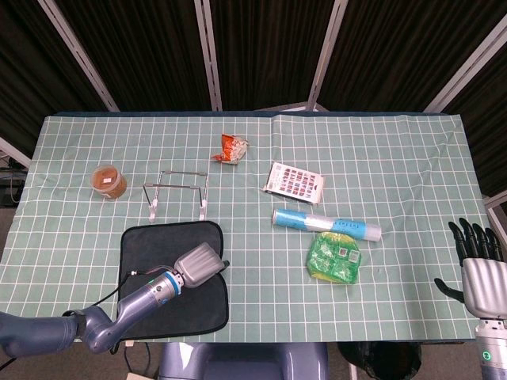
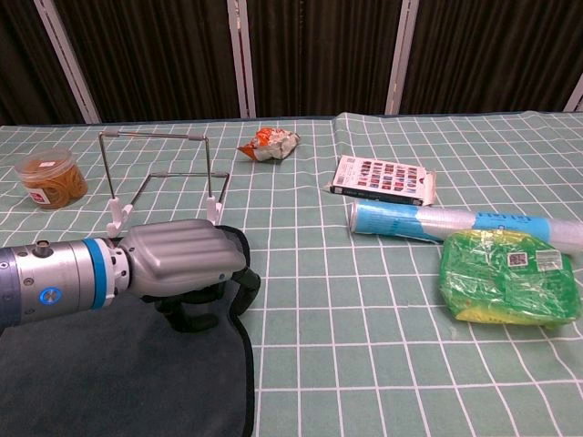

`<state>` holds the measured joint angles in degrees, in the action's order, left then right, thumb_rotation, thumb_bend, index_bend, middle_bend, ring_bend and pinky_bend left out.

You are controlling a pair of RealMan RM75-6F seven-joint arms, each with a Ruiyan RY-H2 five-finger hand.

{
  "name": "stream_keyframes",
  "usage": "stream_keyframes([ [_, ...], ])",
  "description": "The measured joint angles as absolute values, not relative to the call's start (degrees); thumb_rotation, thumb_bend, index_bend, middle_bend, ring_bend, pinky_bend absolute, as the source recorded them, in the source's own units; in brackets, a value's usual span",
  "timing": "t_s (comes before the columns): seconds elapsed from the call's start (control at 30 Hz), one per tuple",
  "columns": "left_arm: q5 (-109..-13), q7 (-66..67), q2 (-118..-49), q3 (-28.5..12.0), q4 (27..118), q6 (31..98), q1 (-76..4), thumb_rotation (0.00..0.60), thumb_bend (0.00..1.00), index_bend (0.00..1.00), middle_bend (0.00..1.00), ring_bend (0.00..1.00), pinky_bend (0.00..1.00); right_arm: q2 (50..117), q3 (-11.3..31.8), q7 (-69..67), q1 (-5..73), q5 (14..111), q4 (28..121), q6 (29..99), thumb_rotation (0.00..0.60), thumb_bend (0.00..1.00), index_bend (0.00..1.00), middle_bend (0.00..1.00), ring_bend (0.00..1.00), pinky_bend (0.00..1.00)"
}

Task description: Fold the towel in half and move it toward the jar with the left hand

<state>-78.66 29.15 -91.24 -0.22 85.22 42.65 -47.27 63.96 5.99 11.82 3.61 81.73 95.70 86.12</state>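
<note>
Jar point(image 1: 108, 180) upper left. Dark towel point(image 1: 154, 245) flat, lower left, unfolded. Left hand point(image 1: 199, 265) over the towel's right edge, fingers curled down onto the cloth; real hold, cannot tell. Right hand point(image 1: 478, 273) lower right, fingers spread, holding nothing.

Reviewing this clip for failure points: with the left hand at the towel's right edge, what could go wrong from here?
The left hand sits over the right edge of the dark towel, fingers curled down; whether it has really caught the cloth is unclear, so a lift may slip.

The wire rack stands just beyond the towel, between it and the jar; pushing the towel that way could snag or knock it.

The checked tablecloth underneath might bunch if fingers drag.
</note>
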Motion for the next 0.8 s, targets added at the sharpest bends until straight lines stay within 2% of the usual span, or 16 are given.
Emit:
stream_keyframes([
  [0.27, -77.6, 29.7, -92.6, -0.3, 84.2, 42.4, -48.0, 0.600, 0.46, 0.46, 0.90, 0.90, 1.00, 63.9, 6.0, 11.7, 3.7, 81.5, 95.6, 85.9, 0.600, 0.00, 0.00, 0.00, 0.00, 0.00],
  [0.43, -76.7, 30.3, -93.0, -0.2, 83.8, 42.2, -48.3, 0.600, 0.46, 0.55, 0.90, 0.90, 1.00, 63.8, 6.0, 11.6, 3.8, 81.4, 95.6, 85.8, 0.600, 0.00, 0.00, 0.00, 0.00, 0.00],
  [0.8, -76.2, 30.7, -93.2, 0.1, 83.9, 43.0, -48.5, 0.600, 0.46, 0.64, 0.90, 0.90, 1.00, 63.7, 5.9, 11.5, 3.7, 81.5, 95.7, 85.8, 0.600, 0.00, 0.00, 0.00, 0.00, 0.00],
])
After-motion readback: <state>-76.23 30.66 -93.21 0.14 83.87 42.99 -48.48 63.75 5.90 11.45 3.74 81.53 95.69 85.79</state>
